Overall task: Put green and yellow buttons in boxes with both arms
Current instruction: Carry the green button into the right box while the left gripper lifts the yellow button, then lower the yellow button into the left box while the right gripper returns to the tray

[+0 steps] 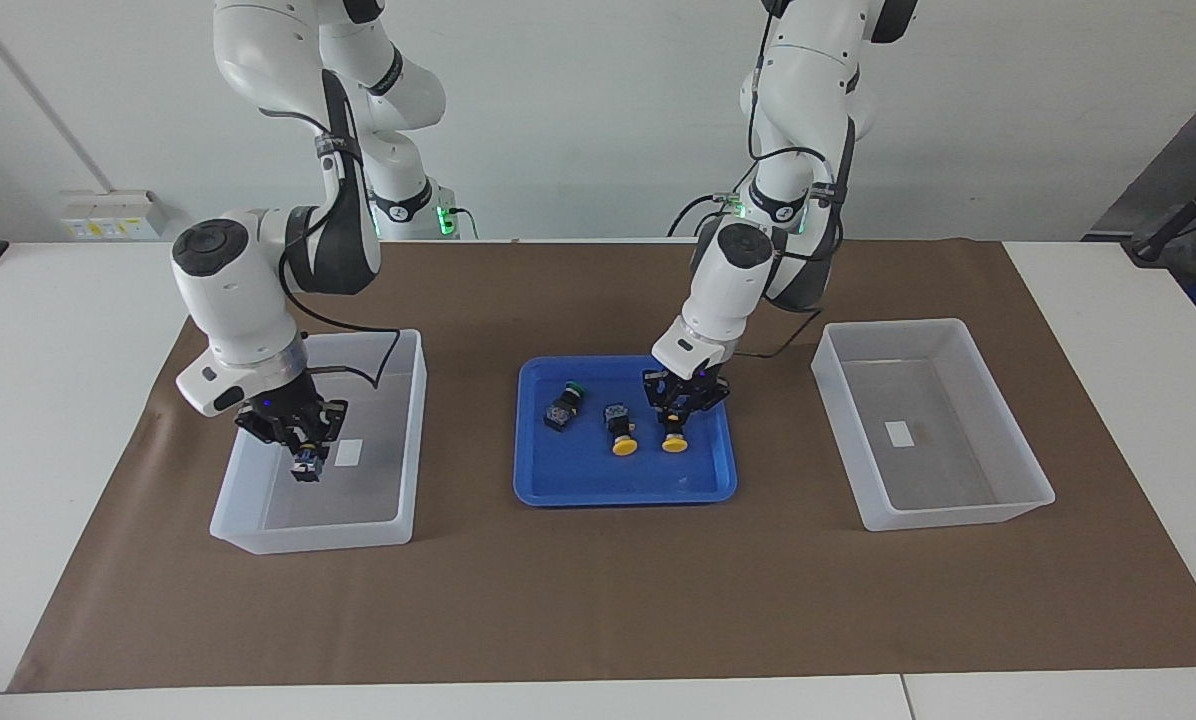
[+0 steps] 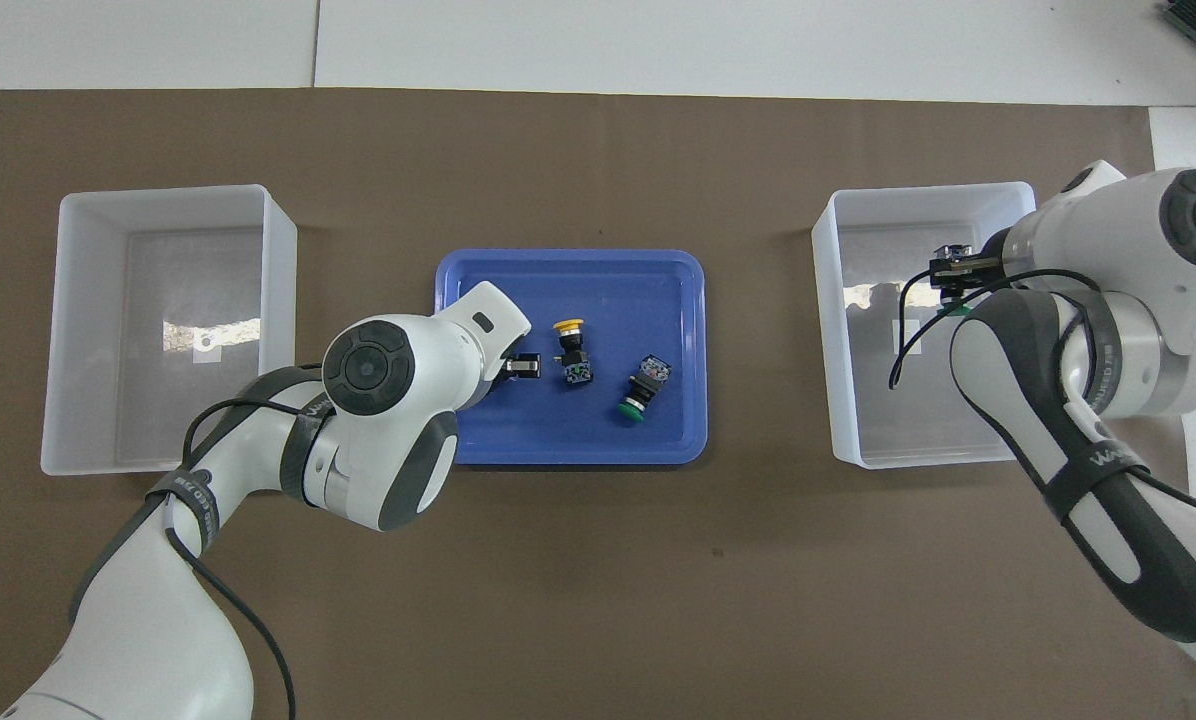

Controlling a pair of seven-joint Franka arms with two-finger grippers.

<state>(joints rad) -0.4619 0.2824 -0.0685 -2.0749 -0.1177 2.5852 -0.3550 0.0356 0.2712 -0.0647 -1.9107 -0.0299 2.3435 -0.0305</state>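
Right gripper (image 1: 303, 462) clamped on a green button (image 1: 307, 466) beside a blank white label (image 1: 345, 452); left gripper (image 1: 674, 428) clamps a yellow button (image 1: 673, 440).

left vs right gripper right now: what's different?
Where: the left gripper is down in the blue tray; the right gripper hangs over a box.
Load: the left gripper grips a yellow button; the right gripper grips a green button.
Shared: both shut.

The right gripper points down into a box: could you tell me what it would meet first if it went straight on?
Probably the floor of the box, beside its white label. The right gripper is shut on a green button that would touch first; its height above the floor is unclear.
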